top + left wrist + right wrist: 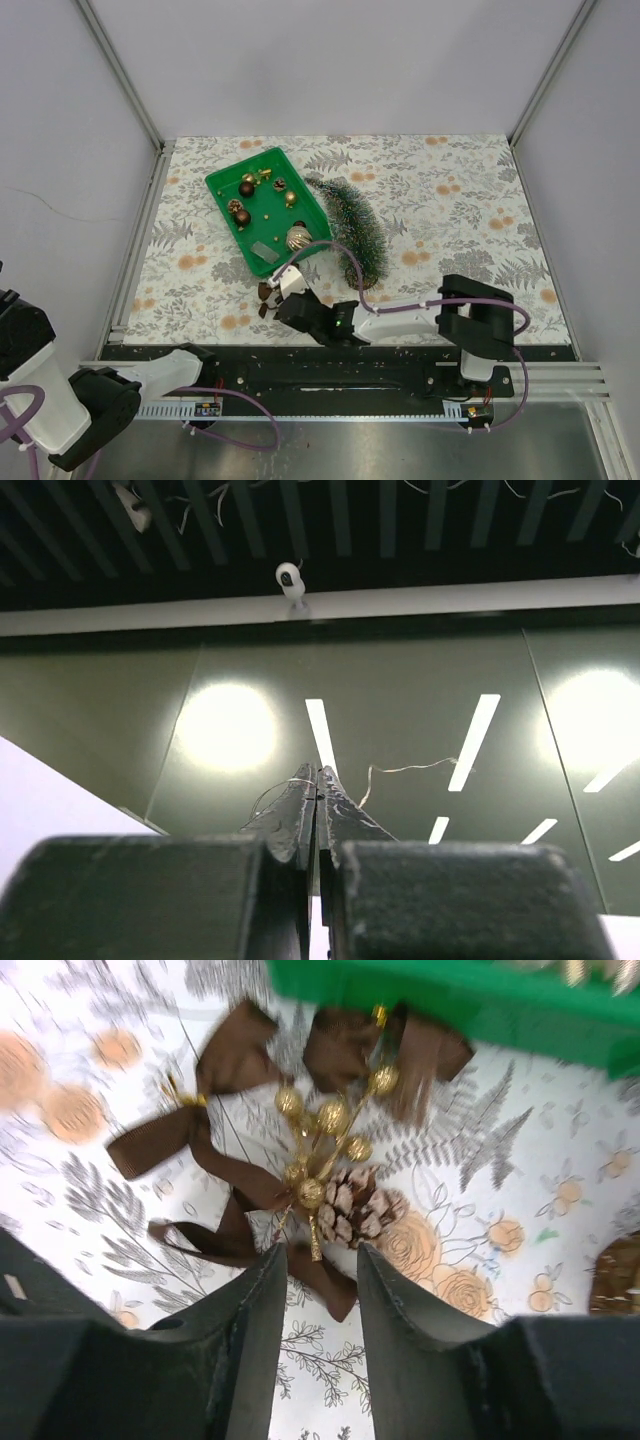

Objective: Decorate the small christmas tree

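The small christmas tree (352, 226) lies on its side on the floral cloth, right of the green tray (226, 183). My right gripper (320, 1257) is open, low over the cloth just in front of the tray. A brown ribbon bow (236, 1060) with gold beads (331, 1115) and a small pinecone (355, 1206) lies at its fingertips; one ribbon tail and the gold stem reach between the jaws. In the top view the bow (266, 293) shows at the right gripper (277, 293). My left gripper (317, 782) is shut and empty, pointing up at the ceiling.
The tray holds brown balls (246, 188), a pinecone ornament (237, 207), small gold balls (290, 198) and a champagne glitter ball (298, 237). White walls and aluminium posts close the cloth on three sides. The left arm (100, 400) sits at the near left, off the cloth.
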`<action>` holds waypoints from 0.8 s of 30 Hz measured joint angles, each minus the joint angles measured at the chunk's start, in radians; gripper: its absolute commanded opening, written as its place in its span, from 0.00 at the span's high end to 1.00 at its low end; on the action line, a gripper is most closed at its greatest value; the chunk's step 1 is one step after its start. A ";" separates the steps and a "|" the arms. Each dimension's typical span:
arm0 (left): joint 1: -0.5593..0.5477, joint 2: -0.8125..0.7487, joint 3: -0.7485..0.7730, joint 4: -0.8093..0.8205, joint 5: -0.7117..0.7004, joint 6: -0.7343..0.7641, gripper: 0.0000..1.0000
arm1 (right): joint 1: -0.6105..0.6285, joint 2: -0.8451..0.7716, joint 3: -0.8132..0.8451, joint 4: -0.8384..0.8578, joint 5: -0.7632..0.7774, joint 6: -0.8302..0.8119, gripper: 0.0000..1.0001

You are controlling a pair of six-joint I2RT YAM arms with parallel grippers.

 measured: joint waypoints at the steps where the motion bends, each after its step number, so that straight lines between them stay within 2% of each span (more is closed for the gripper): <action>1: 0.001 0.000 0.003 0.012 0.001 0.007 1.00 | 0.000 -0.022 0.000 0.000 0.005 -0.008 0.65; 11: 0.010 0.000 0.003 0.100 0.004 0.126 1.00 | 0.000 -0.346 0.000 0.004 0.029 -0.074 0.69; 12: 0.010 0.000 0.004 0.109 0.004 0.138 1.00 | 0.000 -0.366 0.000 0.004 0.037 -0.080 0.65; 15: 0.010 0.001 0.010 0.128 0.003 0.170 1.00 | 0.000 -0.390 0.000 0.005 0.054 -0.092 0.31; 16: 0.010 0.001 0.014 0.134 0.003 0.177 1.00 | 0.000 -0.388 0.000 0.005 0.057 -0.095 0.23; 19: 0.010 0.003 0.039 0.145 0.003 0.196 1.00 | 0.000 -0.351 0.000 0.006 0.064 -0.091 0.15; 24: 0.016 -0.011 0.045 0.156 0.004 0.199 1.00 | -0.004 -0.210 0.015 0.008 0.053 -0.090 0.13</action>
